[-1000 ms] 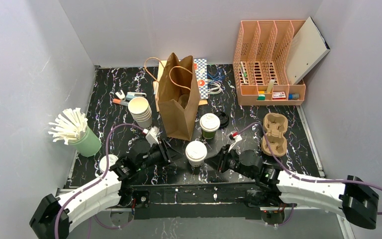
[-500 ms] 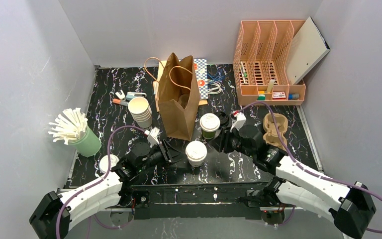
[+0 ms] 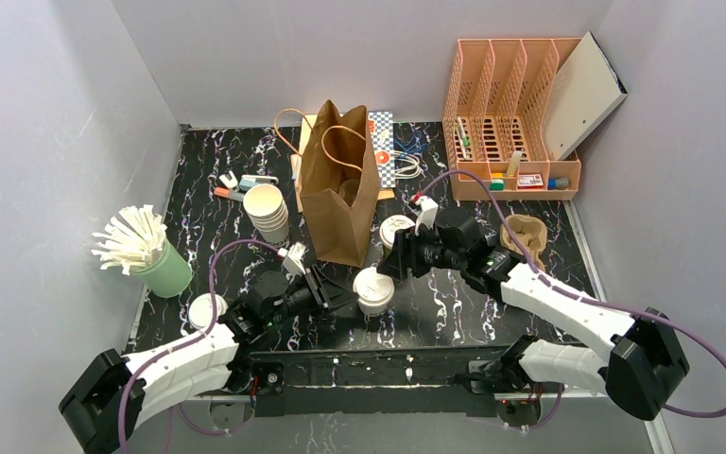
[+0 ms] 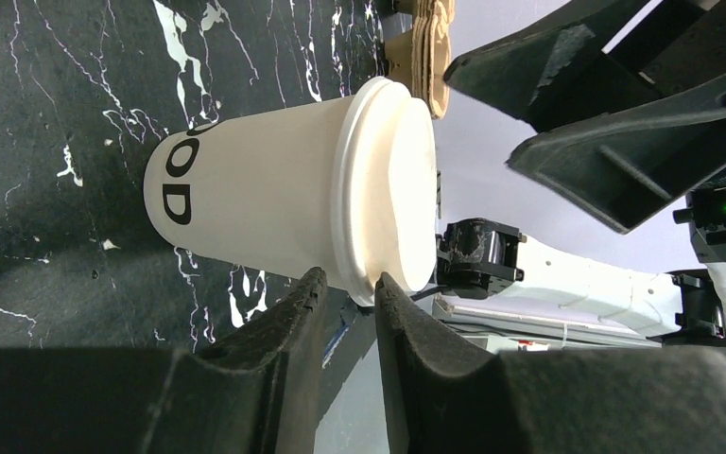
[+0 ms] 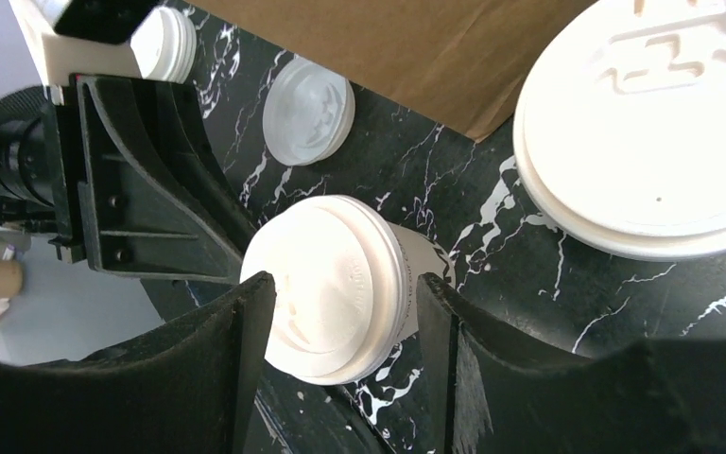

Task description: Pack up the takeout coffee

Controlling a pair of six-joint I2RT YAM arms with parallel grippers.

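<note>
Right gripper (image 3: 389, 265) was down by the near edge a second ago, at about 5 o'clock of the cream cup (image 3: 373, 287). It has swung up and in, and now sits between that cup and the green cup (image 3: 395, 227), at roughly 1 o'clock of the cream one. Left gripper (image 3: 338, 295) crept slightly closer to the cream cup from 9 o'clock. Both cups stayed put on the table (image 3: 208, 218), upright with lids on. The cream one is at 6 o'clock of the paper bag (image 3: 338, 194), the green one at 4 o'clock, just beside the bag.

Right arm is folded at the elbow at 4 o'clock, forearm reaching toward 10 o'clock. Its fingers (image 5: 246, 350) are spread wide and hold nothing. Right wrist view shows the cream cup's lid between them, but I can't tell whether they are around the cup or short of it. Left arm lies low, forearm pointing toward 2 o'clock. Its fingers (image 4: 293, 322) are close together with the cream lid's rim at the narrow gap, and I can't tell whether they pinch it or only touch it.

In the top view the right wrist covers most of the green cup, leaving only part of its lid visible. In the right wrist view that lid is cut off at the top right edge. The right arm hides the near half of the cup carrier (image 3: 522, 232). The black lid seen earlier beside the green cup is now under the right wrist. The print on the cream cup is only partly readable
</note>
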